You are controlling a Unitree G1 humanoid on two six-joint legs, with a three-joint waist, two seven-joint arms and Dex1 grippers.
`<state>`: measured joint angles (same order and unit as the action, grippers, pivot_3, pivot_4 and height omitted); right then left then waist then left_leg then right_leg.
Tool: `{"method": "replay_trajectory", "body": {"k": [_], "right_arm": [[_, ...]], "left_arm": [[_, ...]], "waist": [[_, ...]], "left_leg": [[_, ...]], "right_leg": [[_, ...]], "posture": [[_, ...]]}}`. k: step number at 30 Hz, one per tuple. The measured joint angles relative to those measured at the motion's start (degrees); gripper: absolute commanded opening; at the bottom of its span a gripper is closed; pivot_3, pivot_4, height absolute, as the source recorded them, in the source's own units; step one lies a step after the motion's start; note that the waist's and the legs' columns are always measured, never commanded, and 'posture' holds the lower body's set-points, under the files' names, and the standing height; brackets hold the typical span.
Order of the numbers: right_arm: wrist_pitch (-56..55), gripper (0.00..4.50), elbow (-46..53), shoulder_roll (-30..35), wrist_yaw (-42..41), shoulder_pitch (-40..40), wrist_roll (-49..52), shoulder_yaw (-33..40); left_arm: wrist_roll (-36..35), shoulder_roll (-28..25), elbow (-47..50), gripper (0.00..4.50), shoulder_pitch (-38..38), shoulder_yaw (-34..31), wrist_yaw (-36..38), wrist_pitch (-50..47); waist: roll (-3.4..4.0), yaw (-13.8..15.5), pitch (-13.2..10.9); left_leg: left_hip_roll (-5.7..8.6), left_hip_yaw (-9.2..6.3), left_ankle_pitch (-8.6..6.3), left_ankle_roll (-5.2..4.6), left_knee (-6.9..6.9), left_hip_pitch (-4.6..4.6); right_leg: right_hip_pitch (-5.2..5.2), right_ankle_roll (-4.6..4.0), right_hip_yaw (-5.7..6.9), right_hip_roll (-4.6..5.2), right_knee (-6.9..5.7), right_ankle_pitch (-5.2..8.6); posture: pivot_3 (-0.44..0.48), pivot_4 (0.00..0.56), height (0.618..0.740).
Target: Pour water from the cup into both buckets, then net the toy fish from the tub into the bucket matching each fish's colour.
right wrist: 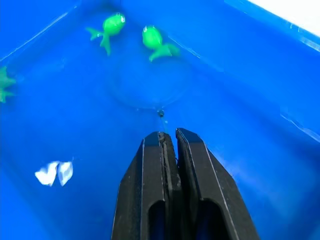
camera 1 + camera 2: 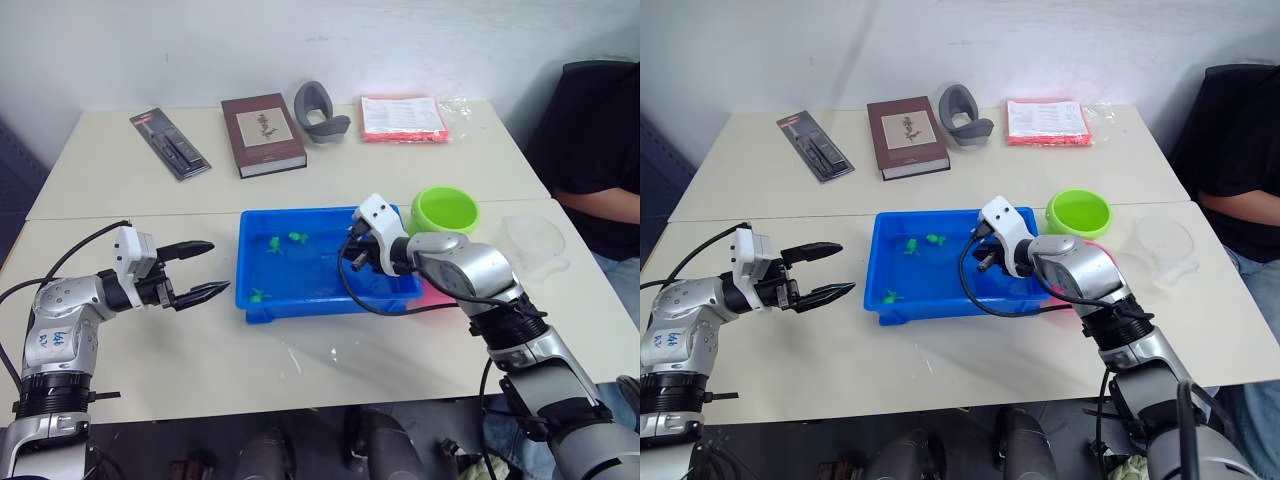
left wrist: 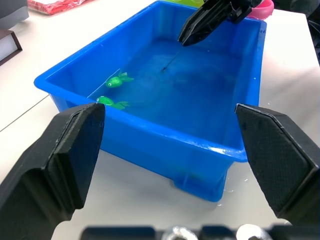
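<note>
With my right gripper (image 1: 170, 137) clenched on the net (image 1: 145, 85) stick over the tub (image 2: 255, 300), I should sweep the hoop toward the green fish (image 1: 156, 41) at 12 o'clock, left gripper (image 2: 205, 268) idling released.

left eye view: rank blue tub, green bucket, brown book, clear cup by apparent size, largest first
1. blue tub, clearly the largest.
2. brown book.
3. green bucket and clear cup look about alike; the cup's transparent edges are hard to trace, so I won't rank them.
</note>
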<state>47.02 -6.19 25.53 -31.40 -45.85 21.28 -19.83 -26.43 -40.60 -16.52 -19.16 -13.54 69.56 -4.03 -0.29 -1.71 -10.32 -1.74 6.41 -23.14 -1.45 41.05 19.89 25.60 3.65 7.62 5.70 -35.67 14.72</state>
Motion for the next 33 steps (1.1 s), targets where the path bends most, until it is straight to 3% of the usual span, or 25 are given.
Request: {"method": "replay_trajectory", "body": {"k": [8, 18, 24, 30, 33], "right_arm": [[-6.9, 0.0, 5.0, 0.6, -3.0, 5.5, -2.7, 0.5], [-8.7, 0.0, 21.6, 6.5, -5.7, 18.7, -0.9, 10.0], [-5.6, 0.0, 34.4, 11.5, -6.8, 28.2, 5.0, 21.1], [-4.3, 0.0, 39.6, 15.3, -7.8, 34.5, 9.3, 30.9], [-1.9, 0.0, 40.6, 17.5, -7.7, 36.2, 13.4, 39.6]], "left_arm": [[0.0, 0.1, 0.1, 4.46, 0.3, 0.1, -0.1, 0.2], [0.0, 0.5, -1.0, 4.46, -0.8, 0.4, 0.8, 0.7], [0.0, 2.5, -2.2, 4.46, -4.4, 2.1, 1.9, 0.8], [-0.2, 5.1, -2.1, 4.46, -7.7, 4.3, 3.0, -0.4], [-0.2, 6.7, -2.1, 4.46, -10.3, 5.7, 3.3, -1.1]], "waist": [[0.01, 0.1, 0.0], [0.01, 0.3, 0.0], [0.0, 0.6, 0.0], [0.0, 1.7, 0.0], [0.0, 2.1, 0.0]], "left_leg": [[0.02, -0.06, 0.01, 0.01, 0.02, 0.1], [0.04, -0.21, 0.01, 0.01, 0.08, 0.21], [0.06, -0.25, 0.01, 0.01, 0.09, 0.22], [0.08, -0.21, 0.01, 0.01, 0.13, 0.2], [0.09, -0.24, 0.01, 0.01, 0.18, 0.2]], "right_leg": [[0.04, 0.0, 0.01, 0.01, 0.03, 0.0], [0.04, 0.01, 0.13, -0.01, 0.06, 0.0], [0.02, 0.01, 0.14, -0.03, 0.07, -0.01], [0.01, 0.03, 0.11, -0.08, 0.06, -0.02], [-0.02, 0.06, 0.11, -0.1, 0.06, -0.03]], "posture": [[0.0, 0.15, 0.74], [0.0, 0.15, 0.74], [0.0, 0.15, 0.74], [0.0, 0.15, 0.74], [0.0, 0.15, 0.74]]}}
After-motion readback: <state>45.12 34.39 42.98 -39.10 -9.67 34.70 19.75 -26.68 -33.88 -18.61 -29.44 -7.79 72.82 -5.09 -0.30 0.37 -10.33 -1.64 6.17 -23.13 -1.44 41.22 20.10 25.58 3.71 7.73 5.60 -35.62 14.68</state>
